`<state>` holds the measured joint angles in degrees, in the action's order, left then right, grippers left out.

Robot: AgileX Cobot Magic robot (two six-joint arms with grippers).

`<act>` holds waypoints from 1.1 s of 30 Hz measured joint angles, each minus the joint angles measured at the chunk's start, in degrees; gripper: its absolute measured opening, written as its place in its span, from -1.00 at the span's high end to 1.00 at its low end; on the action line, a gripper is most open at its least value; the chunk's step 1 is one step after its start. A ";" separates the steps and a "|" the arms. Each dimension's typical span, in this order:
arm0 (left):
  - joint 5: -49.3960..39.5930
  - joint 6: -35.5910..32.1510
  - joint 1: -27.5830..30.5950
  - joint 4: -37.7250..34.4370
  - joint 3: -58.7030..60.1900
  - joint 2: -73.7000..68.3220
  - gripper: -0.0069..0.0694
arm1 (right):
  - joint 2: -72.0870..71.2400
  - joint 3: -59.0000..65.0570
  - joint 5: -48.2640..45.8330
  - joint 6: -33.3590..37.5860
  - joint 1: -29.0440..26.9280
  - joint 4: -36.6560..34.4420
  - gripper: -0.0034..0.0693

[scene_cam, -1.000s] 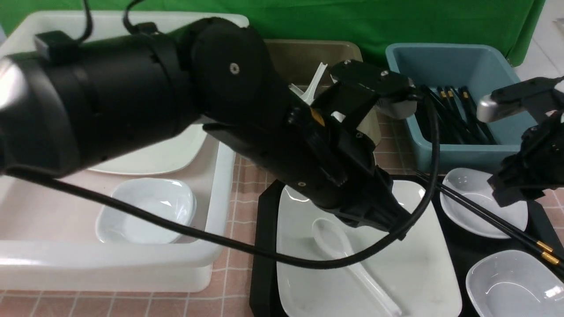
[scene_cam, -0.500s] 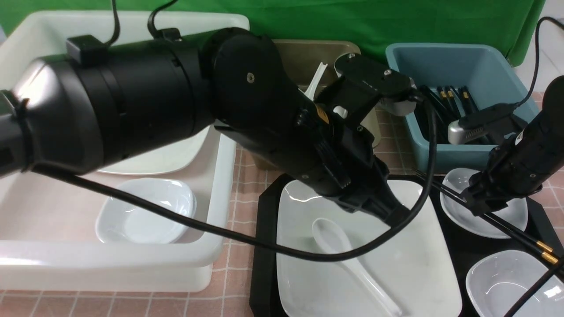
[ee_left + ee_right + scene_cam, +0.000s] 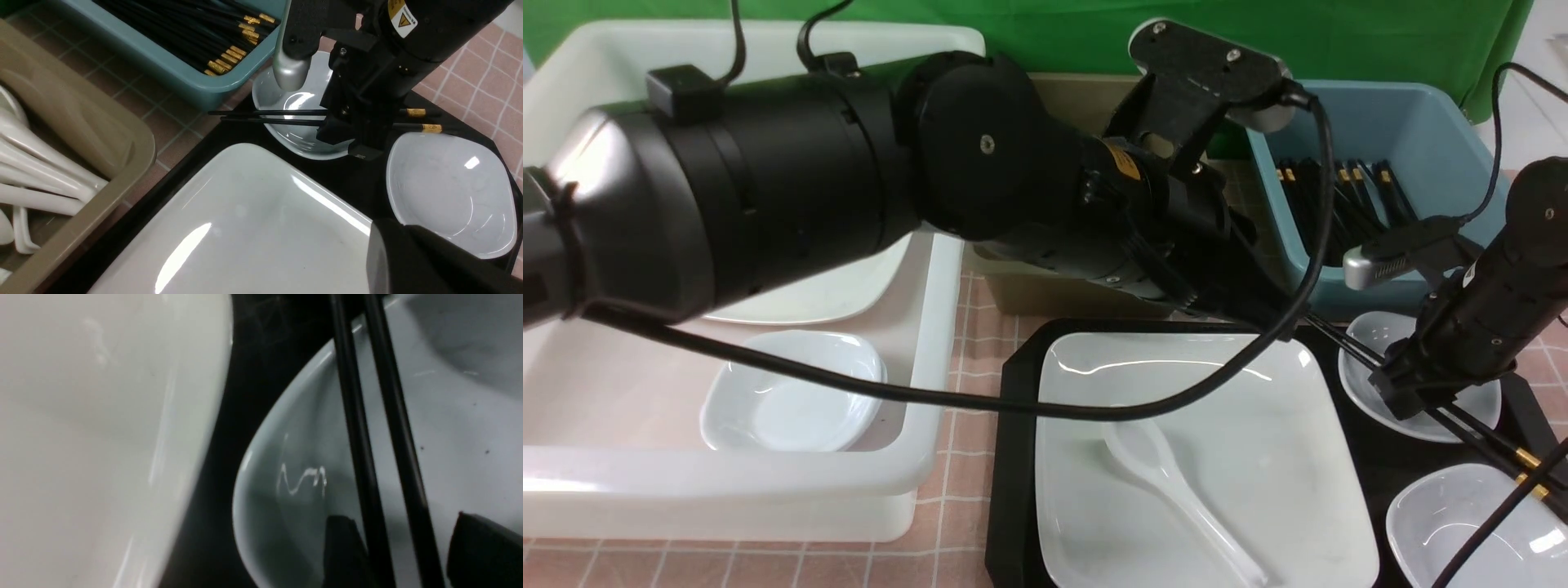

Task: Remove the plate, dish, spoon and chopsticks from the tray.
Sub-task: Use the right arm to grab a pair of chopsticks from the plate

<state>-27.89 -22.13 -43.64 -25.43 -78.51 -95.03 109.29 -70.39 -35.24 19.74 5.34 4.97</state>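
Pink tiled tabletop under a green backdrop. Lower centre of the front frame: black tray bearing the white plate, with the spoon lying on it. Right of the plate, chopsticks resting across a small dish, also on the tray. Right gripper down over them, fingers parted and straddling both sticks, not yet pinching. Left gripper above the plate's far edge; closed.

left arm reaches from the near left across to the centre, left gripper pointing right, closed. right arm slopes down; right gripper low, fingers parted.
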 joint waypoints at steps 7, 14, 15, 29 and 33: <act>0.00 0.04 0.00 0.00 0.00 0.00 0.76 | -0.12 0.00 -3.05 0.57 0.32 -0.60 0.48; 0.57 0.04 0.00 0.07 0.00 0.00 0.76 | -4.35 -0.12 -7.77 0.51 1.34 -1.27 0.47; 0.79 0.04 0.00 0.07 0.00 0.00 0.76 | -4.85 -0.29 -9.17 0.70 1.34 -2.13 0.47; 4.25 0.91 0.00 0.07 0.00 0.00 0.76 | -11.41 -10.85 -22.72 7.52 5.29 -18.44 0.47; 9.89 2.36 0.65 0.13 0.00 0.00 0.76 | -11.88 -19.63 -17.06 7.59 3.39 -18.56 0.47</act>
<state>-18.00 -19.77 -42.99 -25.31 -78.51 -95.03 97.41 -90.02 -52.30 27.33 8.73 -13.59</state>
